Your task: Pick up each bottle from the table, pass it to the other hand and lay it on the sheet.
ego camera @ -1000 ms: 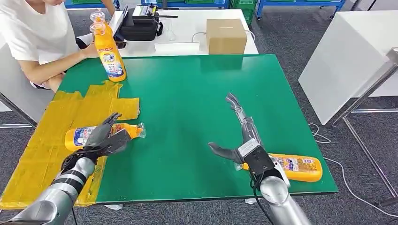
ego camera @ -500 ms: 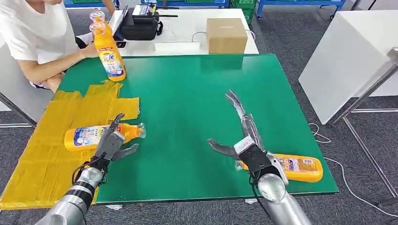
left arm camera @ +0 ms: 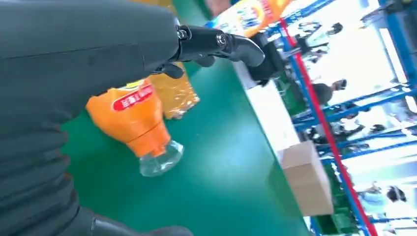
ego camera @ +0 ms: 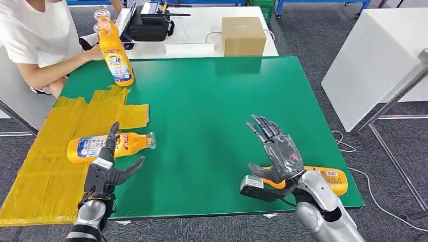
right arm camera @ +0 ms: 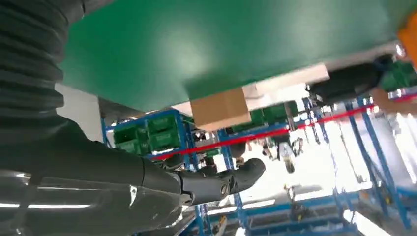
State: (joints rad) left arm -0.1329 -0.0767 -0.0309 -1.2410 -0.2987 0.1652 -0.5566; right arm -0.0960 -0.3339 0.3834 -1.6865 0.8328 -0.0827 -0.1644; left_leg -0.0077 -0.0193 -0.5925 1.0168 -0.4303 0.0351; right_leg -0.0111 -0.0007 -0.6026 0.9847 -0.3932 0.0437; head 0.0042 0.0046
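An orange bottle (ego camera: 103, 145) lies on its side across the edge of the yellow sheet (ego camera: 45, 161), cap toward the table's middle; the left wrist view has this orange bottle (left arm camera: 135, 120) close by. My left hand (ego camera: 108, 164) hangs just in front of it, fingers apart, holding nothing. A second orange bottle (ego camera: 330, 179) lies near the table's front right corner. My right hand (ego camera: 277, 151) is raised over it with fingers spread and empty. A person holds an upright orange bottle (ego camera: 115, 53) at the far left.
Beyond the green table (ego camera: 202, 111) are a cardboard box (ego camera: 243, 36) and a black case (ego camera: 149, 26) on the white table behind it. A person (ego camera: 40, 40) sits at the far left corner. A white table (ego camera: 378, 55) stands to the right.
My left hand has let the bottle lie on the sheet and pulled back toward me. My right hand has turned and come down, fingers fanned, above the near right bottle.
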